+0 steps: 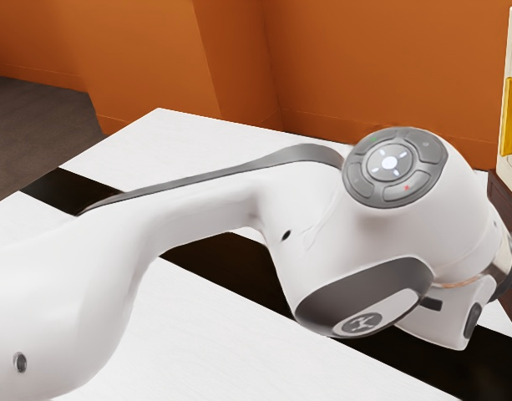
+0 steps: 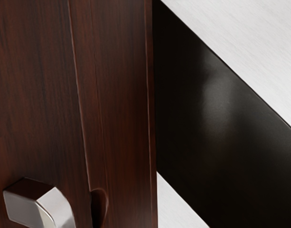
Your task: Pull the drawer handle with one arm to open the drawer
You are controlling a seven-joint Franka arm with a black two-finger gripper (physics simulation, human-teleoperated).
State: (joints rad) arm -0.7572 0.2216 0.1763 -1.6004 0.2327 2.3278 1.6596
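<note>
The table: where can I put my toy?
Bare table lies beyond the arm, toward the orange wall, and on the arm's near side, along the black stripe. It looks crowded at the exterior view's right, around the arm's far end and the dark wood cabinet.

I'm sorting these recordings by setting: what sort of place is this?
Probably a furnished room in a home, simulated: it has orange walls, a white table with a black band, and dark wooden furniture with a metal handle.
</note>
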